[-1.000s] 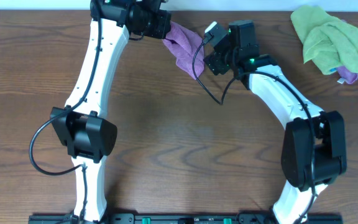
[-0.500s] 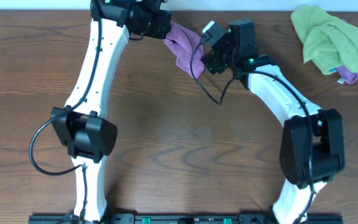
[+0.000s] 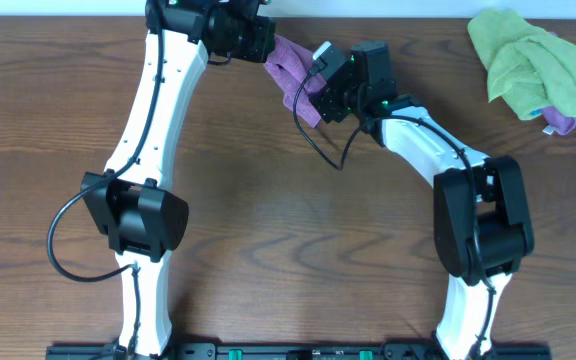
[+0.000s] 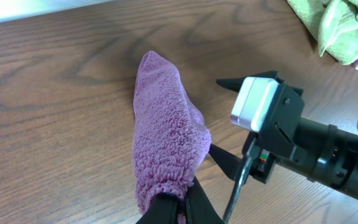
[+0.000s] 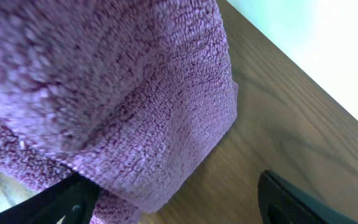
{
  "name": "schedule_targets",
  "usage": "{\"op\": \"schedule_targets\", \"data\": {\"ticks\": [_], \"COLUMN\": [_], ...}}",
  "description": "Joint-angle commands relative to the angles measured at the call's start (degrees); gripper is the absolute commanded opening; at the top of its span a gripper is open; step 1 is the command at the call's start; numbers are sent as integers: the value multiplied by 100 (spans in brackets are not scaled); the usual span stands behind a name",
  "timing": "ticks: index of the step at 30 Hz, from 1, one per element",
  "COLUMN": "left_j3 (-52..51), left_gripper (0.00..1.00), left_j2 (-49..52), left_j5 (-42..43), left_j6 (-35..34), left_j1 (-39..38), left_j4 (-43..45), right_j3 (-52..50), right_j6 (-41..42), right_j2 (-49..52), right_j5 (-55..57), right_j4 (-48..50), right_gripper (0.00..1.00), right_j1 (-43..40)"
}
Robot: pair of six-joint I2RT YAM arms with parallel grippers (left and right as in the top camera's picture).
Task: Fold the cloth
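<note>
No fold made so far, I judge. The cloth (image 3: 293, 68) hangs in the air, well left of the lime-green cloth (image 3: 528, 60), with one end pinched in my clenched left end effector (image 4: 173, 208). My right end effector (image 4: 214, 116) is released, jaws spread at the cloth's side. Spreading and folding remain.

Robot lab bench, not a home. Overhead: white-and-black left arm (image 3: 158, 90) and right arm (image 3: 423, 145) rise from a black rail (image 3: 298, 352) at the bottom edge. Wood-grain table (image 3: 268, 200), loose cable loop (image 3: 52, 250) lower left. Test props: purple cloth (image 3: 293, 68) top centre, lime-green cloth (image 3: 528, 60) upper right. Boxy camera module (image 4: 253, 102) on a wrist.
</note>
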Motion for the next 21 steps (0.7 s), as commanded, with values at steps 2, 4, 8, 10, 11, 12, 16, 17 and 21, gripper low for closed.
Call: {"op": "schedule_targets", "data": {"ticks": [2,4,8,10,11,12,16,17,21], "left_j3": [-26,-26,-26,-26,-26,-26,-26,-26,-26], "left_gripper": [6,6,6,6,6,6,6,6,6], "left_j2": [52,52,52,52,52,52,52,52,52], "left_j5": [-9,17,28,28,28,28,28,26,-68], "left_j6": [11,11,-4,-4,-4,-4,-2,0,118], "left_j1": [-17,-17,-17,-17,-17,-17,-17,-17,2], "left_j4": [9,7,9,9,9,9,9,7,-7], "right_j3": [90,90,90,90,90,92,103,138,319], "right_j6": [120,120,120,120,120,120,125,170,186], "right_j2": [271,334,455,466,466,466,466,463,415], "right_j5": [44,181,240,264,297,310,553,721,1071], "right_j4": [188,361,649,678,686,713,822,828,721], "right_gripper": [77,73,56,48,41,29,1,1,1], "right_j1": [85,81,81,79,74,70,70,68,42]}}
